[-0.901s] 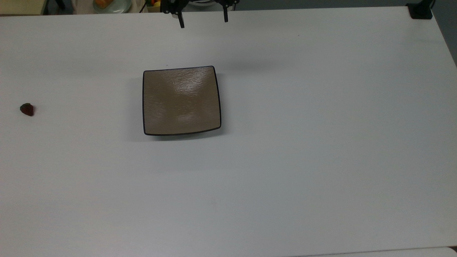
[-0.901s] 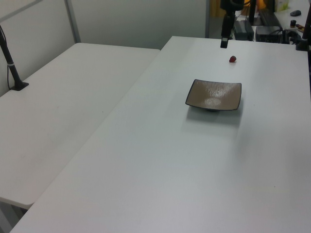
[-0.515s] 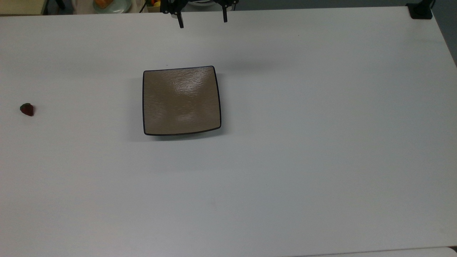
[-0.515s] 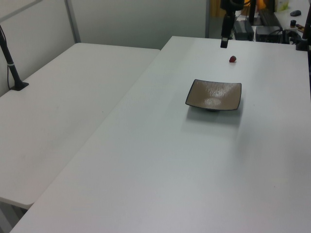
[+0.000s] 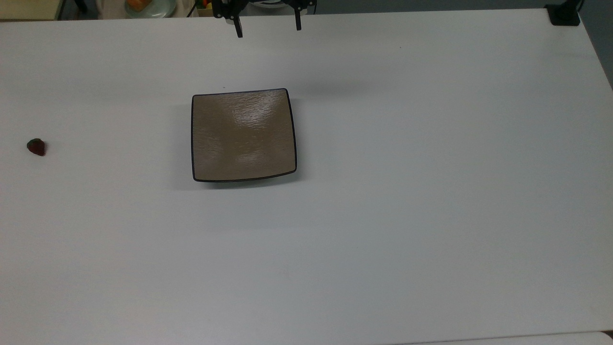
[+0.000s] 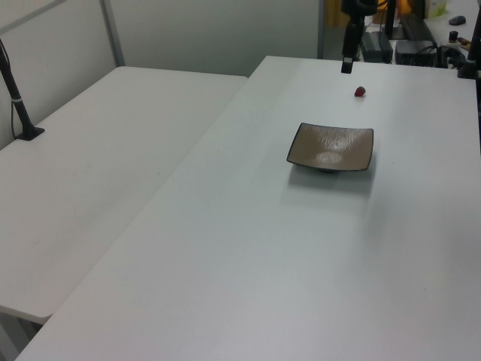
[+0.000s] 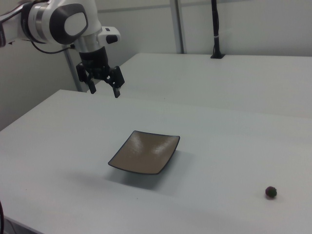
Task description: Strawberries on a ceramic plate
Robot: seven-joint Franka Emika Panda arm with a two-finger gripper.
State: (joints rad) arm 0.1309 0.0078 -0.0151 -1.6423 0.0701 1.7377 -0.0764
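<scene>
Nothing is done yet, I'd say. On the white worktop (image 5: 383, 215), the ceramic plate (image 5: 243, 135) sits bare near the middle in the top view. The strawberry (image 5: 36, 147) lies well apart at its nine o'clock. Beyond, at twelve o'clock, the hand (image 5: 267, 28) hangs above the worktop, fingers spread, holding nothing. Fetching and placing remain.

The top view is looking straight down on the tabletop (image 5: 383, 215) from high overhead. The left view is looking along the tabletop (image 6: 263, 263) from one short edge; the right view is facing across it from the opposite side, lower and nearer. All three are sharing the ceramic plate (image 5: 243, 136) (image 6: 331, 147) (image 7: 145, 152).
</scene>
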